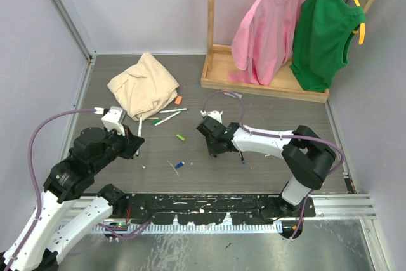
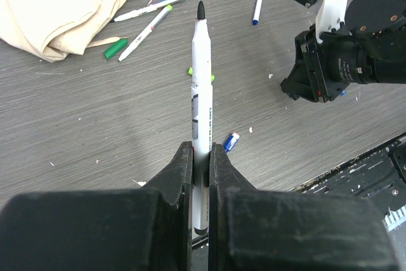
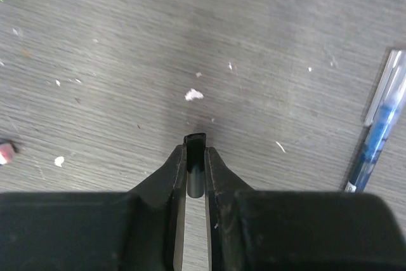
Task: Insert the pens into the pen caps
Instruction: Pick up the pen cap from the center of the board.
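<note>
My left gripper (image 2: 202, 152) is shut on a white pen (image 2: 202, 93) with a bare black tip that points away from the wrist, held above the table. My right gripper (image 3: 195, 152) is shut on a small black pen cap (image 3: 195, 140), low over the grey table. In the top view the left gripper (image 1: 135, 142) is at the left and the right gripper (image 1: 214, 146) near the middle. Two white pens (image 2: 147, 9) with green ends lie by the cloth, a blue pen (image 3: 379, 126) to the right. A green cap (image 1: 181, 137), blue cap (image 2: 231, 141) and orange cap (image 1: 178, 99) lie loose.
A crumpled cream cloth (image 1: 144, 84) lies at the back left. A wooden rack (image 1: 219, 71) with a pink shirt (image 1: 266, 26) and a green top (image 1: 327, 30) stands at the back right. Another green cap (image 2: 115, 48) rests beside the cloth. White crumbs dot the table.
</note>
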Robot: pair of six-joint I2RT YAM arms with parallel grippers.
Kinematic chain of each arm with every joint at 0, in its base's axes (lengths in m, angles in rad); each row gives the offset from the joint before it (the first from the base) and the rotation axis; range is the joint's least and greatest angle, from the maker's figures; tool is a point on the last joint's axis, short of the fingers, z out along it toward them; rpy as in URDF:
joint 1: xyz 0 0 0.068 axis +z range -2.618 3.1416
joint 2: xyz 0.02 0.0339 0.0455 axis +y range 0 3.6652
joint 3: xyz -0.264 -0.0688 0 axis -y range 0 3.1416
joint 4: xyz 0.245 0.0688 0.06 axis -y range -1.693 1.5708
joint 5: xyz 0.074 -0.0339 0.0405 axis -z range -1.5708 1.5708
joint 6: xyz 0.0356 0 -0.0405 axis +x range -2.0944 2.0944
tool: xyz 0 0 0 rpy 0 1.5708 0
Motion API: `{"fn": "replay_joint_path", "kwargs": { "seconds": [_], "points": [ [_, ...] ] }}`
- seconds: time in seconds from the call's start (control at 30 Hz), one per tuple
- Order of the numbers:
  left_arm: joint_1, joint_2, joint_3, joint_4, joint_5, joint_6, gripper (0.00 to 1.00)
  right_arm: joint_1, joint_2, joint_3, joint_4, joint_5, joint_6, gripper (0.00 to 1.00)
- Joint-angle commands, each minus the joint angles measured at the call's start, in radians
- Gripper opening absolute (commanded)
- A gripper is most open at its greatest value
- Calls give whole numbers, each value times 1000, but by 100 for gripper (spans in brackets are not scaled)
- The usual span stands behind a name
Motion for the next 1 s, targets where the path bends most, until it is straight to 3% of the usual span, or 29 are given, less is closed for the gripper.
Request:
{"fn": "replay_joint_path", "kwargs": {
  "seconds": [0.0, 0.37, 0.7, 0.97],
  "points": [
    [3, 8, 2, 22, 5, 17, 0, -3, -51, -40, -10, -23, 40, 18],
    [3, 10, 2, 22, 7, 17, 0, -4, -32, -21, -69, -24, 45, 32],
    [3, 10, 3, 22, 5, 16, 0, -4, 8, 14, -85, -94, 2, 33],
    [3, 5, 3, 22, 3, 17, 0, -4, 67, 47, -111, -61, -1, 33]
  ]
}}
